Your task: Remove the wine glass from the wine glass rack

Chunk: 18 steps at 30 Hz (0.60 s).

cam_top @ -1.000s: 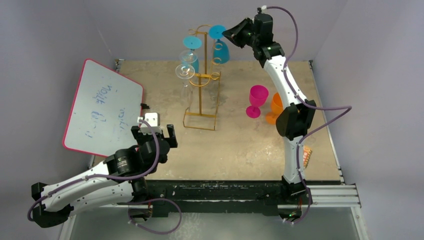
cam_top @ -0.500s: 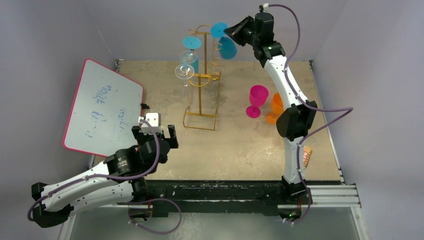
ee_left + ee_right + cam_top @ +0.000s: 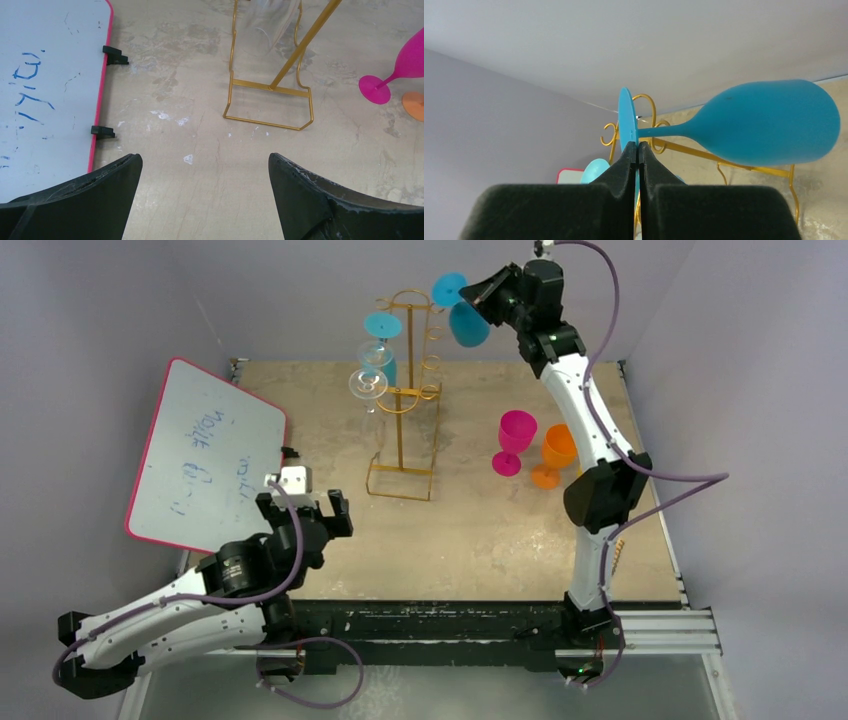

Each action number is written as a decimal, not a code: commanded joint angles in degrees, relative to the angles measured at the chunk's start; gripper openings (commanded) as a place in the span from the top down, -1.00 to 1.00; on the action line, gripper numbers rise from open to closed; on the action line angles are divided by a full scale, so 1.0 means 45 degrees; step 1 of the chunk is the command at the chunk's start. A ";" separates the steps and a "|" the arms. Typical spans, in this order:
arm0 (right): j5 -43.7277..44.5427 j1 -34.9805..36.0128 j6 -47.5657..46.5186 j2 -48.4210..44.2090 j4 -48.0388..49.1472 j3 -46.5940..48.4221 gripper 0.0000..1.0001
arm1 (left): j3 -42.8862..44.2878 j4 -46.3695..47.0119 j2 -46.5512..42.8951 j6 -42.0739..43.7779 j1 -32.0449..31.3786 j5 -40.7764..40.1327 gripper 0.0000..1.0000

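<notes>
our right claw [image 3: 638,150] pinches the blue wine glass [image 3: 769,122] by its foot.
it tilts beside the gold rack [image 3: 405,390]; our left claw [image 3: 205,165] gapes wide.

Robot lab test cell, not a home. Left arm [image 3: 170,605] and right arm [image 3: 585,430] are bolted to a metal rail [image 3: 660,630] at the edge of a scuffed, stained table [image 3: 480,530]. Plain grey walls [image 3: 100,320] box it in. Purple cables [image 3: 614,285] run along both arms. A whiteboard [image 3: 205,455] with blue marker scribble sits at the left.
</notes>
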 commanded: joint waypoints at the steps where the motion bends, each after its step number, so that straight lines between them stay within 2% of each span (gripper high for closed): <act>1: 0.1008 0.0018 -0.0764 -0.1180 0.0990 -0.0739 1.00 | 0.0359 0.0154 0.0054 0.0062 0.0019 -0.0037 -0.97; 10: 0.1918 0.0076 -0.2717 -0.4740 0.3682 -0.5539 1.00 | 0.0384 0.0324 -0.0976 0.0198 0.0019 0.0389 -1.00; 14: 0.1732 0.0076 -0.3293 -0.7006 0.4552 -0.8313 1.00 | 0.0302 0.0361 -0.1610 -0.1240 0.0019 0.0632 -1.00; 18: 0.1275 0.0076 -0.3456 -0.9454 0.5397 -1.1146 1.00 | 0.0037 0.1284 -0.2550 -0.1785 0.0020 0.1273 -1.00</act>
